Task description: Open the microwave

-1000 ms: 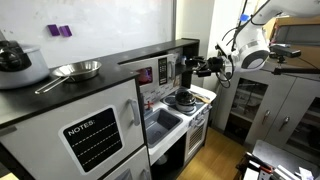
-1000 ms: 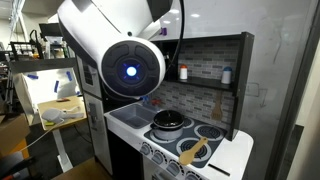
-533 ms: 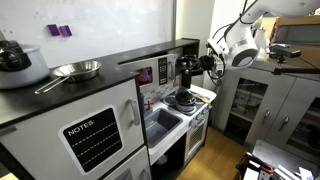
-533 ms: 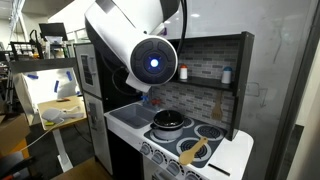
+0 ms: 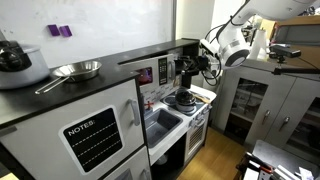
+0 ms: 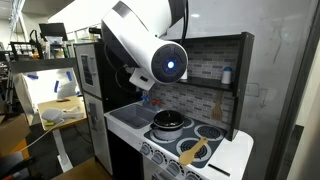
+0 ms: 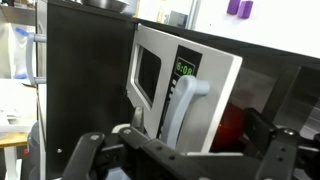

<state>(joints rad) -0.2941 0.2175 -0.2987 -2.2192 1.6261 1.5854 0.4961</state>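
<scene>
The arm (image 5: 232,45) has swung in from the stove end of the desk (image 6: 122,117) toward the microwave (image 5: 158,71), which sits above the desk's back edge. The claw (image 7: 185,152) hangs released, spread just before the door handle (image 7: 186,108). Gripping the handle looks like the next step.

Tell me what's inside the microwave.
In the wrist view the dark window of the microwave reveals nothing inside, and its white door frame and handle cover the rest. A reddish patch shows past the door's edge; I cannot tell what it is.
</scene>
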